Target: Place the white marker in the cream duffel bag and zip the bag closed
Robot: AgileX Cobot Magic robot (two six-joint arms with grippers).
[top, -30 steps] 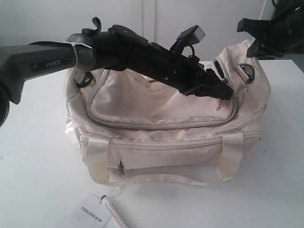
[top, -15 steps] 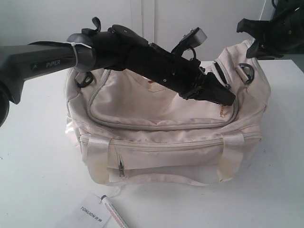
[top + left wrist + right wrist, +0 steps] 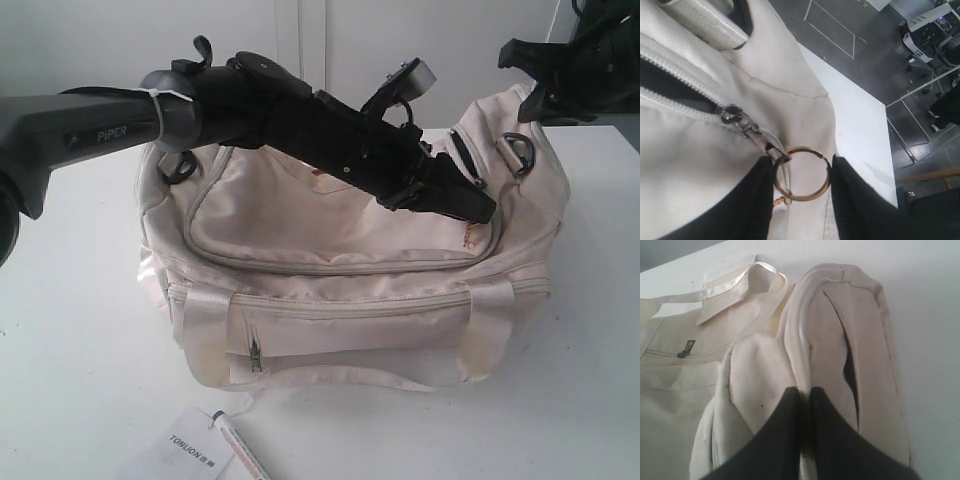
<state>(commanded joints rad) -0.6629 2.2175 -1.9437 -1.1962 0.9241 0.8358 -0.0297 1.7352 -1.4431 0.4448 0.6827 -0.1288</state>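
The cream duffel bag (image 3: pixel 350 260) sits on the white table (image 3: pixel 80 330). My left gripper (image 3: pixel 478 208) reaches across its top towards the right end. In the left wrist view its jaws (image 3: pixel 802 165) are shut on the gold ring zipper pull (image 3: pixel 804 199), one finger touching each side. Behind the slider (image 3: pixel 732 114) the zip gapes. My right gripper (image 3: pixel 530 98) pinches the bag's right end, shut on the zipper seam ridge (image 3: pixel 799 365). The white marker (image 3: pixel 243 452), slim with a dark end, lies on the table in front of the bag.
A paper tag printed TONLION (image 3: pixel 190 445) lies beside the marker, tied to the bag by a string. A black ring (image 3: pixel 520 152) hangs at the bag's right end. The front zip pocket (image 3: pixel 350 335) faces the camera. The table edge (image 3: pixel 875 150) drops to the floor.
My left gripper moved slightly to the right along the bag's top with the ring pull, then held still. The right gripper has not moved.
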